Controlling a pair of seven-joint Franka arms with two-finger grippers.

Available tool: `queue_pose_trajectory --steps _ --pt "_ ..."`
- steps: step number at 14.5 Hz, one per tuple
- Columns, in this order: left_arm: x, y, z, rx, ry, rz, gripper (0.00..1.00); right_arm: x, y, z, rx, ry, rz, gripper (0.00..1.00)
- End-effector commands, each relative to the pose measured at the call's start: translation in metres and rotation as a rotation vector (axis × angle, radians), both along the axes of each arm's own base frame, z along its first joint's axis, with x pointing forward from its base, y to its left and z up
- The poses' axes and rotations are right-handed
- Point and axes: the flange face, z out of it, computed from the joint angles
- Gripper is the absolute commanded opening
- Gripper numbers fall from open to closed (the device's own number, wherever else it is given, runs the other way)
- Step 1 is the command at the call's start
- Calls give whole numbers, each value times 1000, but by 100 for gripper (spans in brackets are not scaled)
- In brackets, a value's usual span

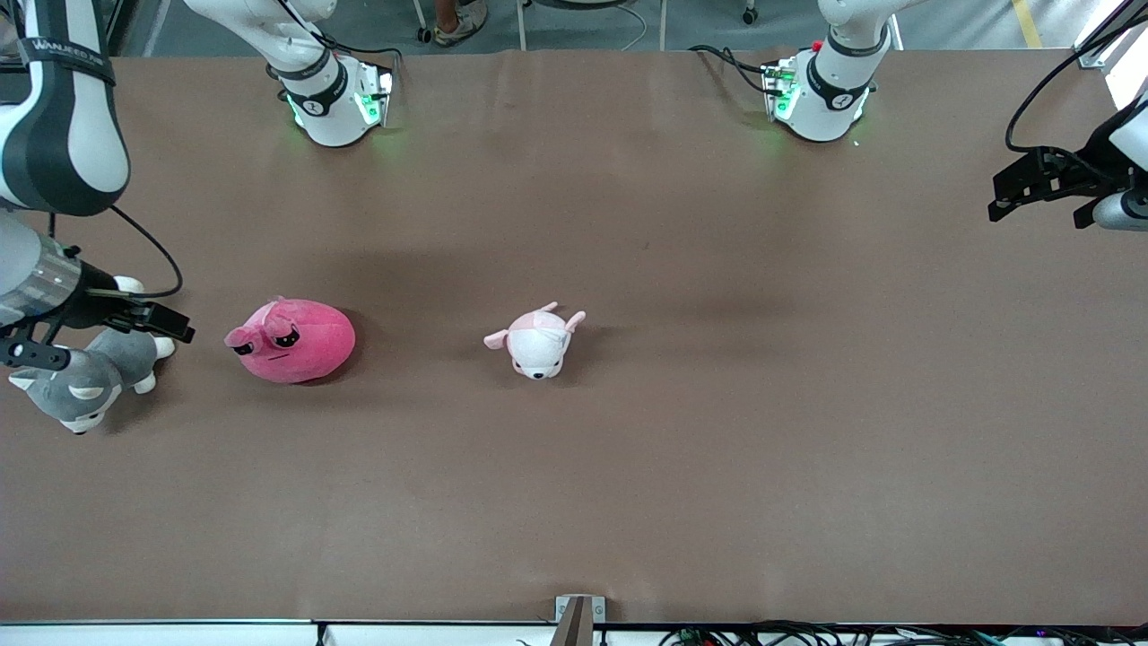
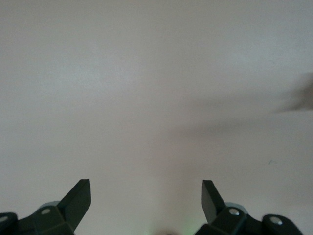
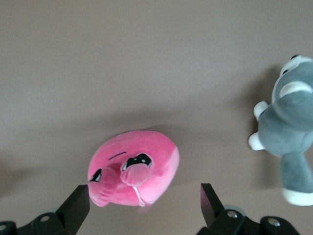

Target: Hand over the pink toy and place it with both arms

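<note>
The pink toy (image 1: 291,341) lies on the brown table (image 1: 717,467) toward the right arm's end, with nothing holding it. My right gripper (image 1: 166,321) hovers beside it, over the grey husky plush (image 1: 81,381), open and empty. In the right wrist view the pink toy (image 3: 132,166) lies on the table between and just past the spread fingers of the right gripper (image 3: 145,192), touching neither. My left gripper (image 1: 997,202) waits open over the left arm's end of the table. The left wrist view shows the left gripper (image 2: 146,188) above bare tabletop.
A small white puppy plush with pale-pink ears (image 1: 538,341) lies mid-table, level with the pink toy. The husky plush (image 3: 291,132) lies close to the pink toy. Both arm bases (image 1: 336,99) stand along the table's edge farthest from the front camera.
</note>
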Motion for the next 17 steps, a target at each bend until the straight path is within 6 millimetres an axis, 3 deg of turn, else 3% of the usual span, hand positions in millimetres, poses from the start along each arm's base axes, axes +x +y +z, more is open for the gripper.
queue_pose_trajectory --steps 1,5,10,12,17 --pt "5 3 0 3 -1 2 100 3 -2 37 -25 27 60 100" --pt "13 6 -11 -3 12 2 100 -1 8 87 -12 53 75 100" --pt "17 21 -5 -7 -1 19 100 0 26 89 -12 48 103 100" --pt "17 19 -5 -5 -1 21 100 1 51 88 -18 55 135 100" --pt "21 27 -13 -6 12 25 100 -3 46 87 -4 72 126 100"
